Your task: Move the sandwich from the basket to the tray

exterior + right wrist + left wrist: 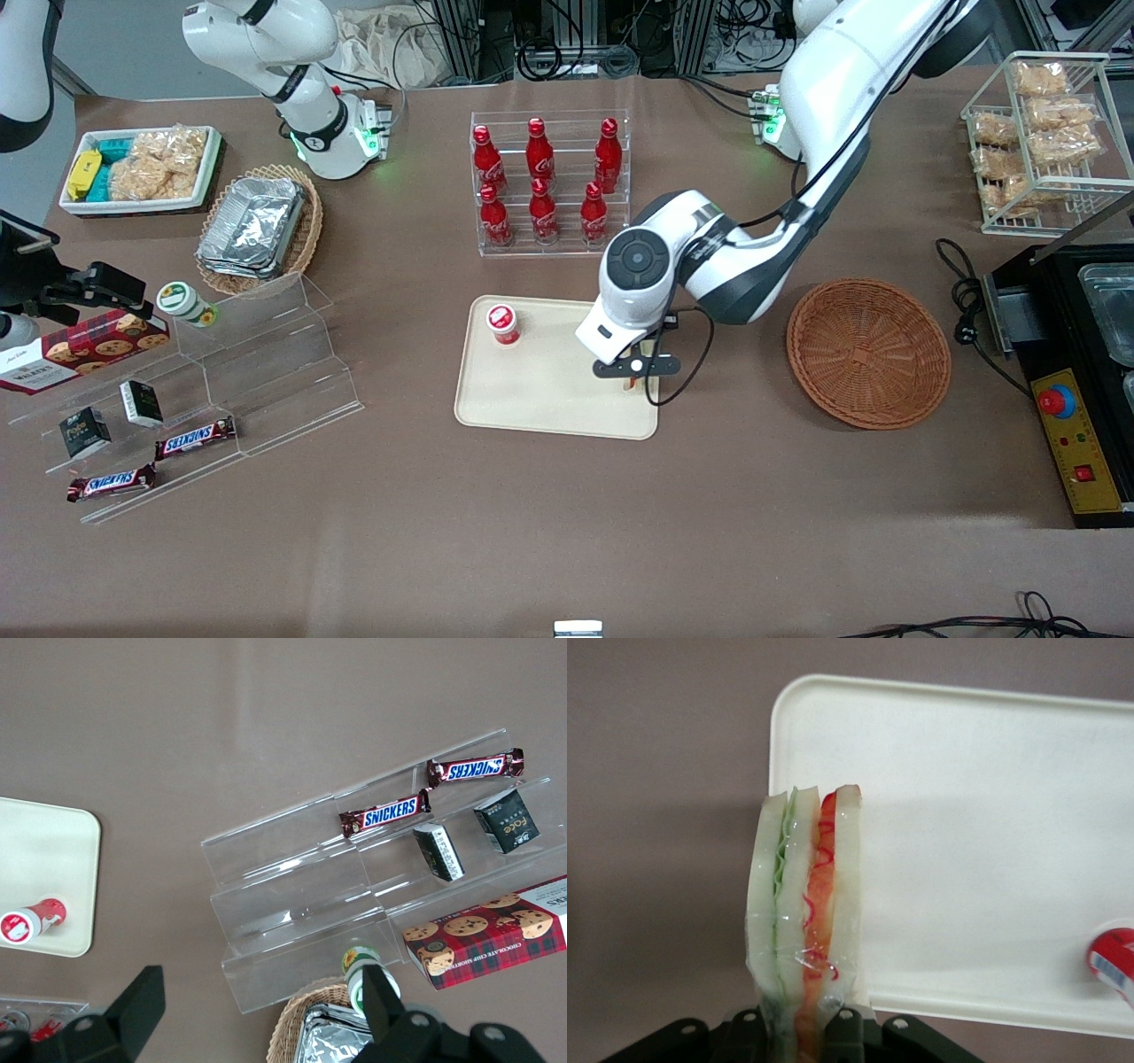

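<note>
Claw with sandwich over tray edge, red cup standing near bottle rack, rest of tray bare

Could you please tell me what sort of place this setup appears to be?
Likely a lab mock-up of a snack counter: cola bottles in a rack, Snickers bars on acrylic steps, and the claw holding a sandwich over a tray.

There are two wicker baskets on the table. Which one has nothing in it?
The round reddish-brown basket toward the working arm's end sits empty. The paler basket holds foil containers. The pincer, over the tray, grips the sandwich.
</note>
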Robot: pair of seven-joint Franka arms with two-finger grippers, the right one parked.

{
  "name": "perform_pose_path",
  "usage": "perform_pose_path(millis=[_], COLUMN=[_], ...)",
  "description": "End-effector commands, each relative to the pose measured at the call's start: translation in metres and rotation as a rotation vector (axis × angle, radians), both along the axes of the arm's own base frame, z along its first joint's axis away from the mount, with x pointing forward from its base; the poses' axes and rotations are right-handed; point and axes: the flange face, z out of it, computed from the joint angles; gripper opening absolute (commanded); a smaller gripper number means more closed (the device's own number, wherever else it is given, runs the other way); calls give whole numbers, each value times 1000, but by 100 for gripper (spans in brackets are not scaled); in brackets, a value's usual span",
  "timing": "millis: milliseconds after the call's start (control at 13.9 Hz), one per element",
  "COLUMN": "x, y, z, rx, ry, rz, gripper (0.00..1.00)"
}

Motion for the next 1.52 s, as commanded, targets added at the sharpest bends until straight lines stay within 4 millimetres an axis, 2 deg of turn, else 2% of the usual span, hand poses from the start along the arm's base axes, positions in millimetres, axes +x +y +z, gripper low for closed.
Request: perform_pose_path(millis=[0,216,289,361,433,505,577,649,722,866,1010,1082,1227,1443], x=[1,-9,-8,-9,-8,-6,3,20,33,37,59,61,70,70], y=[-10,-19,-18,-18,-18,-16,-8,11,26,35,80,93,138,196], z=[-25,-57,-63,-65,-64,-63,-56,-40,-9,60,108,130,158,196], rx=[10,51,54,56,55,52,44,31,8,-43,-48,-40,-5,-31], ry=[-18,-9,-9,-7,-8,-6,-10,-20,-42,-104,-169,-192,-208,-165], rz=[-13,-63,-65,-66,-66,-57,-33,16,73,170,296,312,344,289], gripper=[23,23,24,28,43,64,100,100,100,100,100,100,100,100])
